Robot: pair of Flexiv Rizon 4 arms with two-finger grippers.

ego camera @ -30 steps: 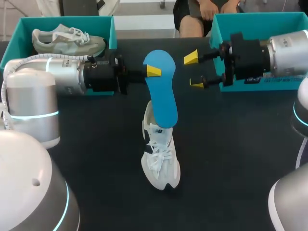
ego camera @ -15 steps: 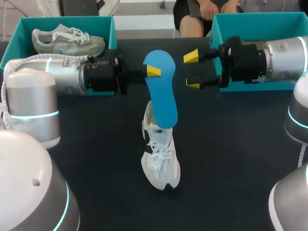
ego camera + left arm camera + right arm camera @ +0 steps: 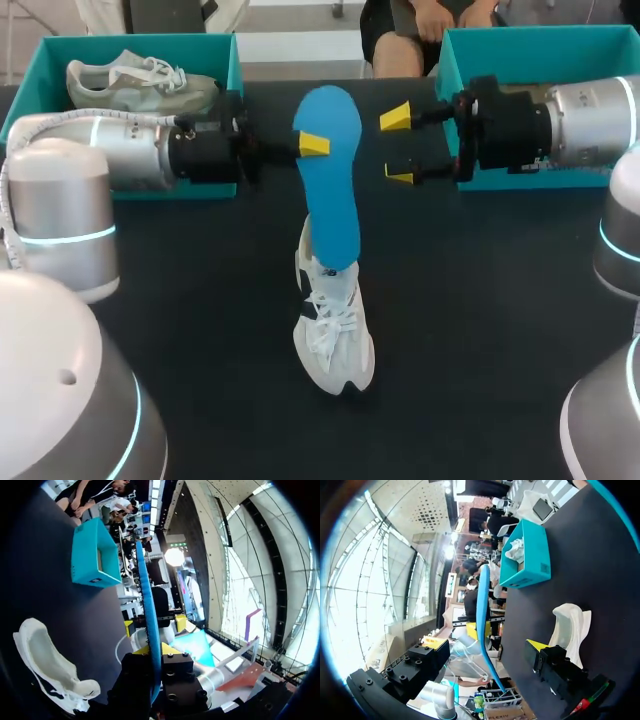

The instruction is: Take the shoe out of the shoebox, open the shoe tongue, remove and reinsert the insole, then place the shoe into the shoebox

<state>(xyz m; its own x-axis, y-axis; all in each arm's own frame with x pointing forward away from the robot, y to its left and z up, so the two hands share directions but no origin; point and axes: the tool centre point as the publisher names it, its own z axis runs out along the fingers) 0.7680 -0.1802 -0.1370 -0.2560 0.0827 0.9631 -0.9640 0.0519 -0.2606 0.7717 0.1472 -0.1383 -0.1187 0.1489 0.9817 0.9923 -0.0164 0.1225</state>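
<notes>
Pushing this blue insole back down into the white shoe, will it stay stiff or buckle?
It will probably bend: the insole looks thin edge-on and bows in the right wrist view. It seems light, since the left gripper holds it up by one edge. The shoe is unheld and may shift.

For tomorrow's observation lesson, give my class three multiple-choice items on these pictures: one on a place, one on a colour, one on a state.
1. Where is the white shoe?
A in the left box
B on the table
C in the right tool

2. The insole is:
A blue
B red
C white

3. The right tool is:
A shut on the insole
B shut on a lace
C open

Answers:
1 B: it stands on the dark table.
2 A: it is blue in every view.
3 C: its yellow tips stand apart beside the insole, which the left tool holds.
</notes>
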